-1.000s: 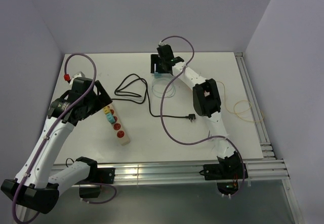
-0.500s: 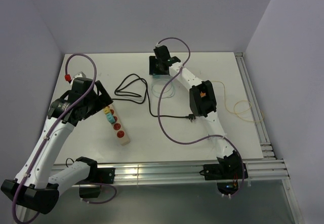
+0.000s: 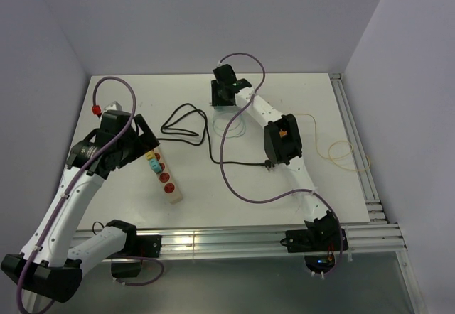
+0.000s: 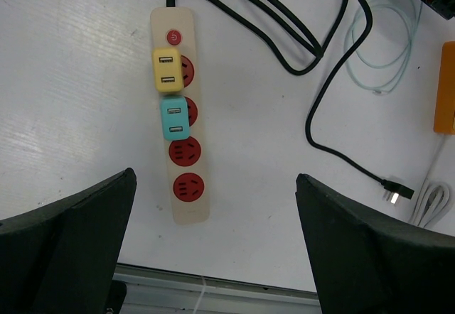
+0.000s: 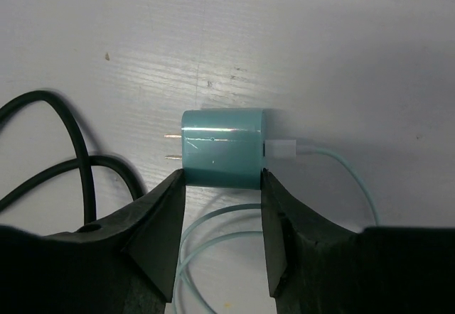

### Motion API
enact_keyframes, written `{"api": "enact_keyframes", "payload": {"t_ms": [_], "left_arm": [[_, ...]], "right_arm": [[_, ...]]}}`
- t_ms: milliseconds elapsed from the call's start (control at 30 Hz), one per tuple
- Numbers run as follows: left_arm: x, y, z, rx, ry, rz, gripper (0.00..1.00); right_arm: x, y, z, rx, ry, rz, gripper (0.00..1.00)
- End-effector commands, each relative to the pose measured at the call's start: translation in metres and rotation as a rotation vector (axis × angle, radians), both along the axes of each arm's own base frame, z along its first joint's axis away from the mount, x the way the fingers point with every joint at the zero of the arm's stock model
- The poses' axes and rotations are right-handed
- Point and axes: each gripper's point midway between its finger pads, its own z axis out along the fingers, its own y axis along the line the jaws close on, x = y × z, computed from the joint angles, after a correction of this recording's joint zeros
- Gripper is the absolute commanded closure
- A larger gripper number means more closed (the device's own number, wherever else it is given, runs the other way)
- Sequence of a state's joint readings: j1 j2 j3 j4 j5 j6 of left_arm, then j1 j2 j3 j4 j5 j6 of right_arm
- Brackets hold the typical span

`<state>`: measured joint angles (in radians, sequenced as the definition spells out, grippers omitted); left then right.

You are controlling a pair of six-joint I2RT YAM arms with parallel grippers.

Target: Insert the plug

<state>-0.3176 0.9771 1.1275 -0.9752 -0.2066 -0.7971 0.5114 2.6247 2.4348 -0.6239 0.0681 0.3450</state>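
A teal plug [image 5: 222, 147] with two prongs pointing left lies on the white table, its pale teal cable [image 5: 341, 179] leading off to the right. My right gripper [image 5: 222, 179] straddles it at the far middle of the table [image 3: 223, 101], with a finger against each side of the plug body. The cream power strip [image 4: 181, 158] holds a yellow adapter [image 4: 168, 70] and a teal adapter [image 4: 174, 118], with two free red sockets [image 4: 188, 186] below them. My left gripper [image 4: 216, 175] hovers open and empty above the strip [image 3: 162, 172].
A black cord [image 3: 186, 123] loops from the strip to a loose black plug [image 3: 269, 163] at mid-table. Coils of pale teal cable [image 3: 231, 123] lie near the right gripper. A thin yellow cable [image 3: 343, 150] lies to the right. A metal rail [image 3: 213, 243] runs along the near edge.
The right gripper has dropped slightly and settled around the teal plug. The left arm has barely moved.
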Motion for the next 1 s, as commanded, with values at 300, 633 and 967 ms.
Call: {"api": "enact_keyframes", "payload": {"t_ms": [300, 633, 967], "left_arm": [[0.009, -0.007, 0.000, -0.005, -0.010, -0.038, 0.03], [-0.001, -0.021, 0.009, -0.083, 0.007, -0.089, 0.07], [-0.002, -0.088, 0.029, -0.330, -0.003, -0.395, 0.13]], "right_arm": [[-0.001, 0.006, 0.011, 0.019, -0.043, 0.028, 1.00], [-0.007, -0.012, 0.129, 0.060, -0.348, 0.024, 1.00], [-0.121, -0.042, 0.206, 0.215, -0.405, 0.096, 1.00]]}}
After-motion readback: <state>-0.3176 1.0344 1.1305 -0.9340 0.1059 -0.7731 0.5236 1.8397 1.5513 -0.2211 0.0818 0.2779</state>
